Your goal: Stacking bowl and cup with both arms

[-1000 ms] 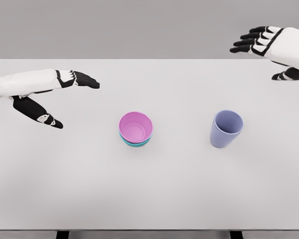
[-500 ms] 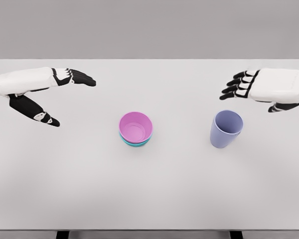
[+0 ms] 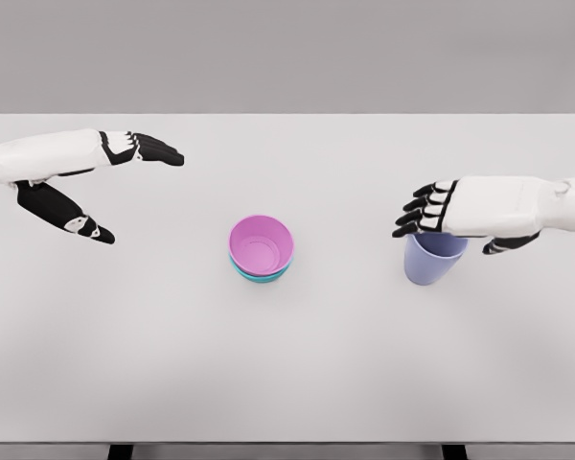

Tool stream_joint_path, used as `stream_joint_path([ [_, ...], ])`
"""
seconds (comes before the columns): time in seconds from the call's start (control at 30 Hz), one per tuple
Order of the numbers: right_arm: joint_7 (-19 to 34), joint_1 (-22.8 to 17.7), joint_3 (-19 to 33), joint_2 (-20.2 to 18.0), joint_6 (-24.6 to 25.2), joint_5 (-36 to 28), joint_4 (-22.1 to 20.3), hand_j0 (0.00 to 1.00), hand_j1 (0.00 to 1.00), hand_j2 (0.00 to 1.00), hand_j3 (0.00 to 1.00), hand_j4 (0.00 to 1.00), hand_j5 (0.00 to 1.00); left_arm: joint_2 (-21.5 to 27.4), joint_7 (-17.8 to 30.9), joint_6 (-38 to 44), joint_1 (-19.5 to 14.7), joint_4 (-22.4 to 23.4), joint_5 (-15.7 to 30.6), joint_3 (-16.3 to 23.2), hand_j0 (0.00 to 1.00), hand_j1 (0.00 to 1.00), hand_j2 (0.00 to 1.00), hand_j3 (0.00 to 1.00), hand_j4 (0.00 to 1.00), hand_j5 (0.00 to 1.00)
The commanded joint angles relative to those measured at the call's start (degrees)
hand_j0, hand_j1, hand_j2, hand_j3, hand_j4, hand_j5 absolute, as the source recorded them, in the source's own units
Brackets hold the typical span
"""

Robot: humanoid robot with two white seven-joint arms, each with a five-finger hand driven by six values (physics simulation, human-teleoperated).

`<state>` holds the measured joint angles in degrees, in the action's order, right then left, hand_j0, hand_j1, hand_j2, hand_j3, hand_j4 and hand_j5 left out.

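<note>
A pink bowl [image 3: 261, 244] sits nested in a teal bowl [image 3: 260, 277] at the middle of the white table [image 3: 287, 383]. To its right stands a lavender cup [image 3: 429, 269], upright. My right hand [image 3: 450, 233] hovers over the cup's rim and hides its far edge, with the black fingers [image 3: 420, 211] stretched leftward and the thumb on the cup's right side. The fingers are not closed around the cup. My left hand [image 3: 144, 196] is held open above the table at the far left, well away from the bowls.
Beyond the table's far edge there is only a plain grey backdrop. Two dark table legs [image 3: 121, 451] show under the near edge.
My right hand has come down and leftward from the far right corner to just above the cup. The left hand has barely moved. Bowls and cup stay in place.
</note>
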<state>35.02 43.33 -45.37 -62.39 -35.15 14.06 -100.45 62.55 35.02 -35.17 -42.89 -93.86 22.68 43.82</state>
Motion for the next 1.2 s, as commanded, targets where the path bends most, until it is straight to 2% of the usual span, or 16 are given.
stream_joint_path([
  [0.0,-0.02,0.0,-0.86,1.04,0.15,-0.26,-0.01,1.0,1.0,1.0,1.0,1.0,1.0,-0.06,-0.02,0.17,0.0,-0.01,0.43,-0.05,1.0,1.0,1.0,1.0,1.0,1.0],
  [0.2,-0.02,0.09,-1.21,1.04,0.15,-0.17,0.43,1.0,1.0,1.0,1.0,1.0,1.0,-0.15,-0.02,0.17,0.0,-0.01,0.43,-0.05,1.0,1.0,1.0,1.0,1.0,1.0],
  [0.6,-0.02,0.7,-2.53,3.15,0.15,0.8,5.35,1.0,1.0,1.0,1.0,1.0,1.0,-0.15,-0.02,0.17,0.09,-0.01,0.52,-0.05,1.0,1.0,1.0,1.0,1.0,1.0],
  [1.17,-0.02,1.32,-5.17,4.21,0.15,0.8,5.53,1.0,1.0,1.0,1.0,1.0,1.0,-0.32,-0.02,0.17,0.09,-0.01,0.52,-0.05,1.0,1.0,1.0,1.0,1.0,1.0],
])
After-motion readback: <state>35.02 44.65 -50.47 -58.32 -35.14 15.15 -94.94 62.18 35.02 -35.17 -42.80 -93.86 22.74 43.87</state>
